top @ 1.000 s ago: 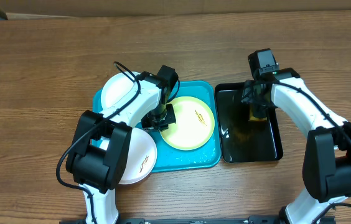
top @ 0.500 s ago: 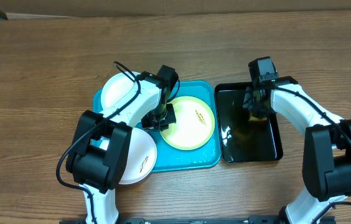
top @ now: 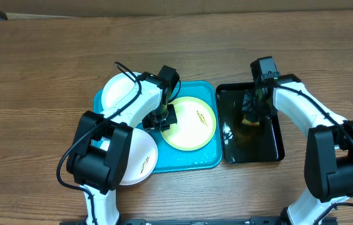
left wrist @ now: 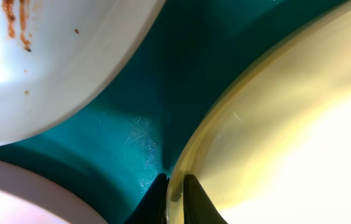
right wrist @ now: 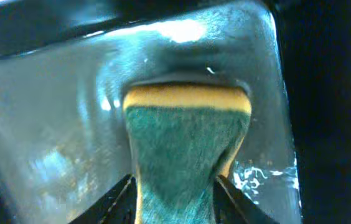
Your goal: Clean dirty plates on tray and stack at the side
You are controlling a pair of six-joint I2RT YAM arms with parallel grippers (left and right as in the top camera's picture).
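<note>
The turquoise tray (top: 206,161) holds a yellow-green rimmed plate (top: 192,125) with a small smear. My left gripper (top: 163,122) is shut on that plate's left rim; in the left wrist view the fingers (left wrist: 174,186) pinch the rim (left wrist: 238,124) over the tray floor (left wrist: 144,106). A white plate (top: 119,92) lies at the tray's back left, and another white plate (top: 140,157) with a smear overlaps the front left. A smeared white plate (left wrist: 51,56) shows in the left wrist view. My right gripper (top: 253,114) is shut on a yellow-and-green sponge (right wrist: 185,143).
A glossy black tray (top: 270,150) with wet floor (right wrist: 57,143) stands right of the turquoise tray; the sponge is inside it. Bare wooden table (top: 39,75) surrounds both trays.
My right gripper with the sponge has shifted slightly back toward me within the black tray. The left arm and plates have not moved.
</note>
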